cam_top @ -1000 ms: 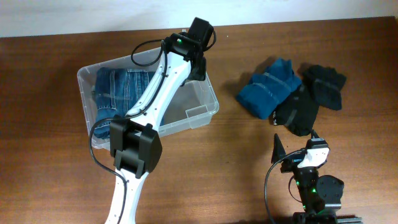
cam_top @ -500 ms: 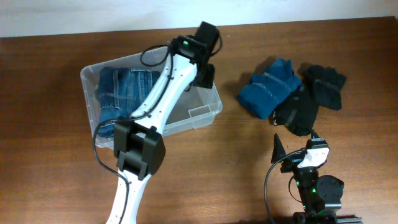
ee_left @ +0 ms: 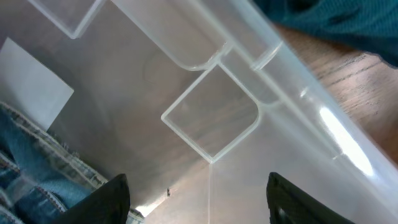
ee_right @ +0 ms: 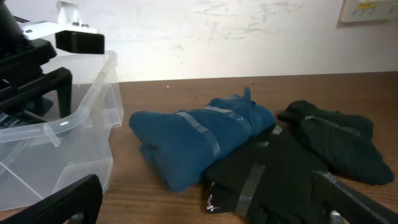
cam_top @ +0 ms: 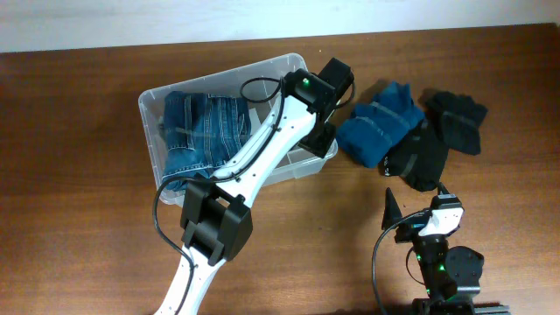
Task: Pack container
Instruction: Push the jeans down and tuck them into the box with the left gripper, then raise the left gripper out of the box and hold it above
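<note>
The container (cam_top: pixel 229 70), a clear plastic tub, lies left of centre with folded blue jeans (cam_top: pixel 206 131) in its left half. My left gripper (cam_top: pixel 322 138) is open at the tub's right end wall. In the left wrist view the gripper (ee_left: pixel 196 208) has its jaws wide apart over the bare tub floor, beside the wall (ee_left: pixel 298 81), with the jeans (ee_left: pixel 31 165) and white label (ee_left: pixel 31 90) at left. One left finger (ee_right: pixel 64 93) shows in the right wrist view, beside the tub's end wall (ee_right: pixel 93 106). My right gripper (cam_top: pixel 418 207) is open and empty at the front, apart from everything.
A folded blue garment (cam_top: pixel 381 122) lies just right of the tub and also shows in the right wrist view (ee_right: pixel 199 134). Two folded black garments (cam_top: pixel 420 153) (cam_top: pixel 459 118) lie beside it. The wall runs along the table's far edge.
The left gripper has swung right and the tub has slid right with it, turning a little. Its right end now lies close to the blue garment. The right arm has not moved.
</note>
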Tool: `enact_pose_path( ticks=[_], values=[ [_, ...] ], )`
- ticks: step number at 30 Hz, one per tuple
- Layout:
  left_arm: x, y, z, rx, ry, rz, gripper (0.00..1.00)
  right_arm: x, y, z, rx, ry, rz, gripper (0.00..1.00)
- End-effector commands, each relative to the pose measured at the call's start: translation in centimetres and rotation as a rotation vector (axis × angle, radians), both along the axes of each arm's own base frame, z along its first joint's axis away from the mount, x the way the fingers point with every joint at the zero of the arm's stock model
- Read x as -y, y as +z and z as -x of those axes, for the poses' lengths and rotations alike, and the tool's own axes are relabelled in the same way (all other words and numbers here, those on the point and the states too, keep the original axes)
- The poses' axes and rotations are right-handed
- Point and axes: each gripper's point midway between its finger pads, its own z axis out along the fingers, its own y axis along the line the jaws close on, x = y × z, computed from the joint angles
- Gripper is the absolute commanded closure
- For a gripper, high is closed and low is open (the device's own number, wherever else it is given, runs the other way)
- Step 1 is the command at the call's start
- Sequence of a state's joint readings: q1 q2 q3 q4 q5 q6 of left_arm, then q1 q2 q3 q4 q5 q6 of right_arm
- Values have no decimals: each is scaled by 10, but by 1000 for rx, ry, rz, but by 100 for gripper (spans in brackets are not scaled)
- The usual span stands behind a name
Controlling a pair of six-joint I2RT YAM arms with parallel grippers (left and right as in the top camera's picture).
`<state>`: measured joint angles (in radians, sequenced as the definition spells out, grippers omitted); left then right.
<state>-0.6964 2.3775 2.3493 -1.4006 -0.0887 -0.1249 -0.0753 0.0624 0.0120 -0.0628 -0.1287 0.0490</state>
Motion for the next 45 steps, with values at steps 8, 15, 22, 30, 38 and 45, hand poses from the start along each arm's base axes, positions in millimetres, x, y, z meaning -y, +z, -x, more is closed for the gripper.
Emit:
enact_pose_path(
  ticks=[8,15,22,30,38,45],
  values=[
    [-12,0,47,-150,-64,-93,32,2,-3,0,-4,-11,0,2],
    [-5,1,56,-147,-103,-114,32,2,-3,0,-4,-11,0,2],
    [-13,4,49,-111,-96,-154,32,2,-3,0,-4,-11,0,2],
    [-14,61,5,83,-37,-56,27,2,-3,0,-4,-11,0,2],
    [-37,143,-39,300,98,121,19,2,-3,0,-4,-11,0,2],
    [-103,181,-63,378,262,168,18,2,-3,0,-4,-11,0,2]
  ],
)
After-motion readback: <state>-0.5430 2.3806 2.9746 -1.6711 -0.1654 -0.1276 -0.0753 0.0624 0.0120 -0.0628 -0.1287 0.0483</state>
